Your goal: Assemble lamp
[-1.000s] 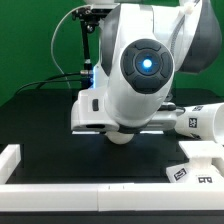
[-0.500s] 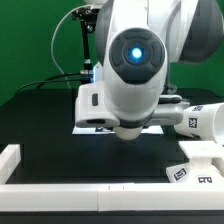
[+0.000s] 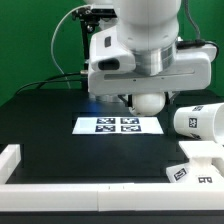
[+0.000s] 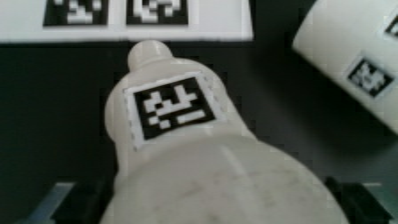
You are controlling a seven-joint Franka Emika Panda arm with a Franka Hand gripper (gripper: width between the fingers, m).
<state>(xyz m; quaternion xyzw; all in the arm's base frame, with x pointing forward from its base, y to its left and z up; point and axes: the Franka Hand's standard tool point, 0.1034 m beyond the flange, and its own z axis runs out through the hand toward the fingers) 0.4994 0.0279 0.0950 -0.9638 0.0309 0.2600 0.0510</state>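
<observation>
My gripper (image 4: pixel 214 206) is shut on the white bulb (image 4: pixel 175 110). Its dark fingers (image 4: pixel 64 200) show at both sides of the bulb's wide part, and the narrow end with a square tag points away from the wrist. In the exterior view the bulb (image 3: pixel 148 101) hangs as a round white shape under the arm, above the table. The shade (image 3: pixel 204 120) lies on its side at the exterior view's right and also shows in the wrist view (image 4: pixel 349 58). The flared base (image 3: pixel 196 164) stands in front of the shade, at the lower right.
The marker board (image 3: pixel 118 125) lies flat on the black table below the bulb; it also shows in the wrist view (image 4: pixel 125 14). A low white rail (image 3: pixel 70 188) runs along the front edge, with a side piece running back at the exterior view's left. A stand with cables (image 3: pixel 88 45) is behind.
The arm has risen and shifted toward the exterior view's right, carrying the bulb up off the table. The marker board, covered by the arm before, is now in full view.
</observation>
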